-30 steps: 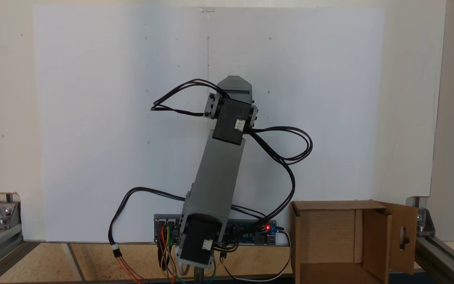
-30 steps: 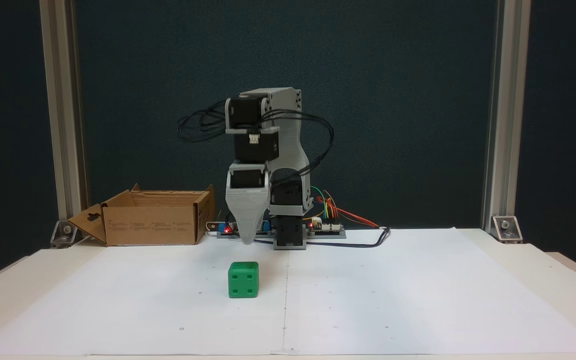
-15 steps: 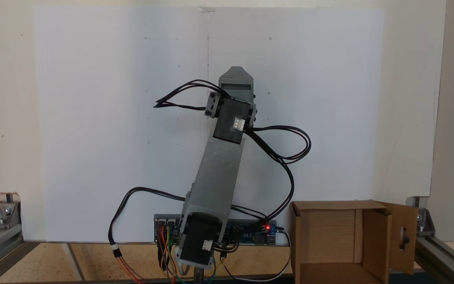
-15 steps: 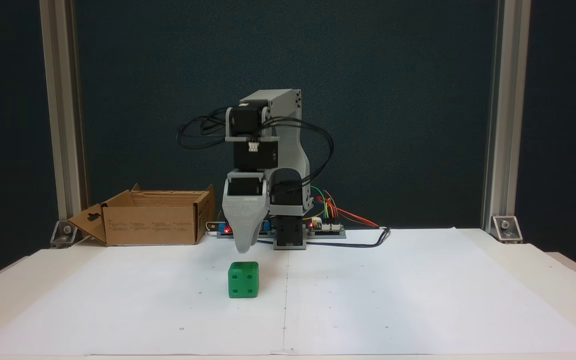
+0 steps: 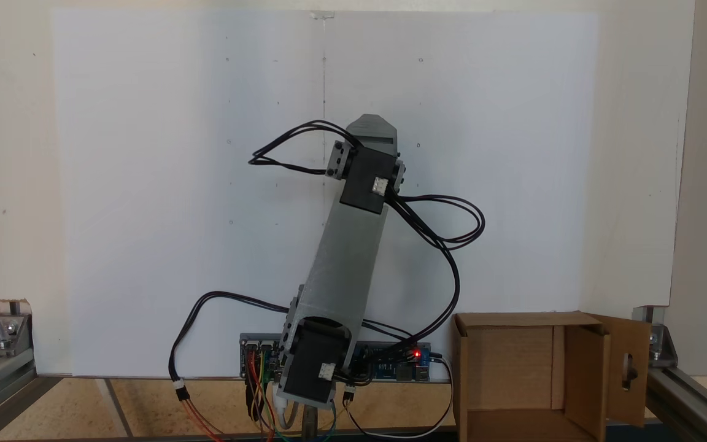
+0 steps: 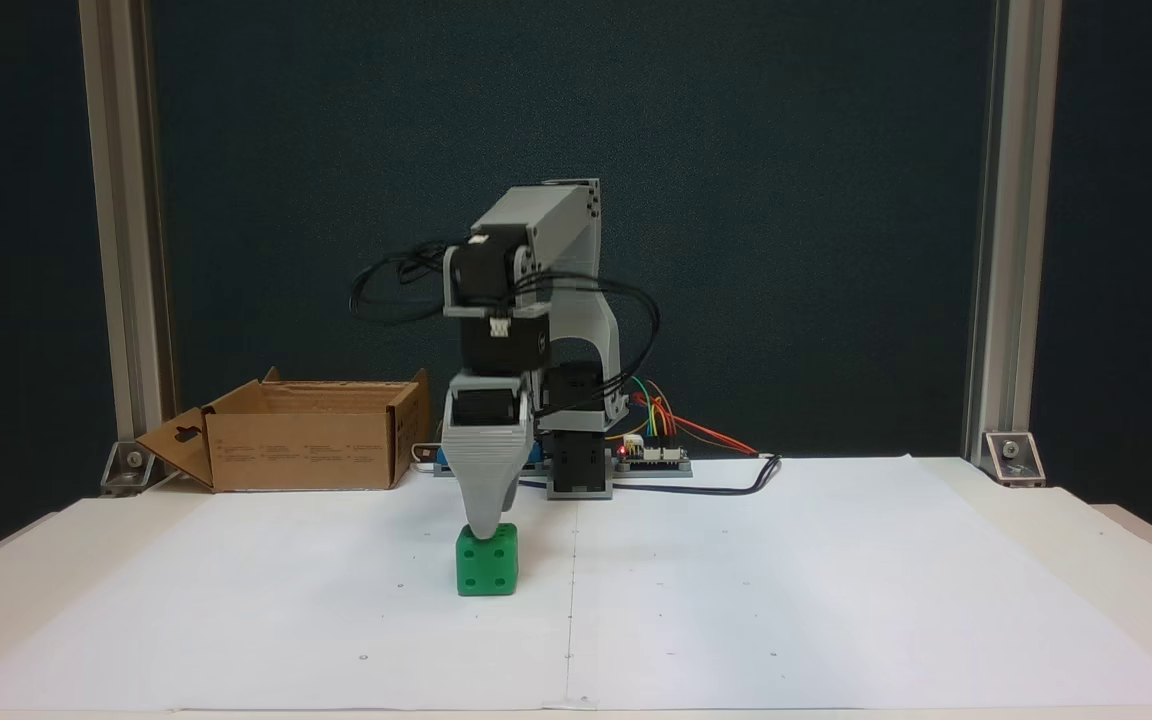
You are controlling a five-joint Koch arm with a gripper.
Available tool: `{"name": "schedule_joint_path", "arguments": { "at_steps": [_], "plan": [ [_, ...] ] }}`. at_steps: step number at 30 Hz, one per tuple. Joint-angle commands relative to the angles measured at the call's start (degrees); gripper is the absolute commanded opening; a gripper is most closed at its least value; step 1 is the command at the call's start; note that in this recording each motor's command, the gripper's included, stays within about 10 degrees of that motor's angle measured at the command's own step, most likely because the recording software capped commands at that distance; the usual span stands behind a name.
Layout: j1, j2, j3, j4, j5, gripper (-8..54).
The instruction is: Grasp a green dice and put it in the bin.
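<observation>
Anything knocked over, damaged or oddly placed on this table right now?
Nothing stands out. The green dice sits flat on the white paper, with the gripper right above its top face. The bin stands upright at the back, flaps open, and looks intact. Loose cables loop off the arm, snagging nothing.

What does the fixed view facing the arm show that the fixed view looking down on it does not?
A fixed view shows the dice on the paper, with the gripper tip at its top. A fixed view shows the bin's inside. Both fixed views share the arm, the bin and the cables.
</observation>
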Motion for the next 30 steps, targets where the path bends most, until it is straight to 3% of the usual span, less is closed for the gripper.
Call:
{"name": "schedule_joint_path", "arguments": {
  "at_steps": [1,30],
  "plan": [
    [0.4,-0.1,-1.0,0.0,-4.3,43.3],
    [0.2,-5.8,-0.6,-4.9,-4.1,43.2]
  ]
}}
